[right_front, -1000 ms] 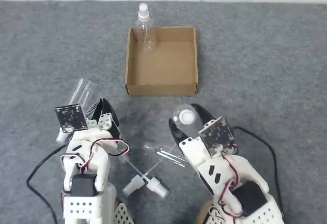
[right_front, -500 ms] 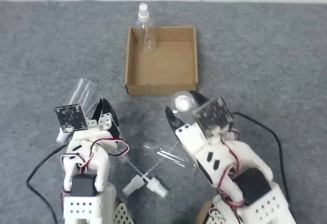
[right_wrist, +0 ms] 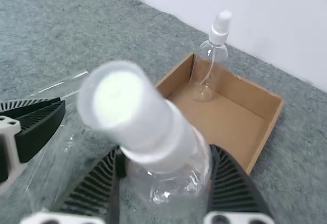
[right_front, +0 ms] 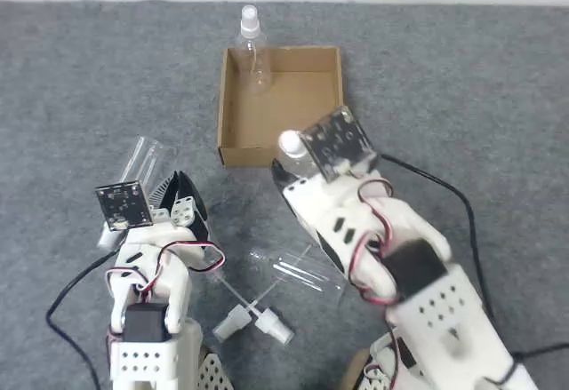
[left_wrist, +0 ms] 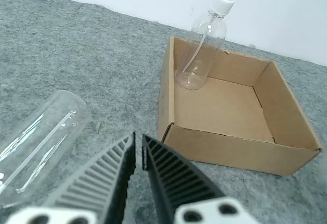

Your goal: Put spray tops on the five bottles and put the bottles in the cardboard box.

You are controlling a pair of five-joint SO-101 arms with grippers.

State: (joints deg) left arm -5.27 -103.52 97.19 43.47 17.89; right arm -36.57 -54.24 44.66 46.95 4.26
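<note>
A: Where is the cardboard box point(right_front: 281, 106) placed?

B: It is placed on the grey surface point(right_front: 462, 79), close to the far edge and about at its middle. A standing bottle point(right_front: 253, 48) with a spray top is set upright in the far left corner of the box.

A: What is held by the right gripper point(right_wrist: 168, 180)?

B: A held bottle point(right_wrist: 163, 168) of clear plastic is pinched at its body between the two jaws. A white cap point(right_wrist: 122, 106) is seen on it. The bottle is kept with the top up, above the surface, just beside the near wall of the box and about at the middle of that wall.

A: How are the jaws of the left gripper point(left_wrist: 138, 140) set?

B: They are pressed almost together, and only a thin slit is left between them. This gripper is found on the left half of the surface, nearer to the near edge than the box is. A lying bottle point(left_wrist: 41, 140) is seen just beside it, on its side.

A: What else is laid on the surface?

B: Between the two arms, close to the near edge, a clear bottle point(right_front: 298, 270) is laid on its side, as far as it can be told. Near it two loose spray tops point(right_front: 233, 322) are laid side by side, and their thin tubes are crossed.
</note>
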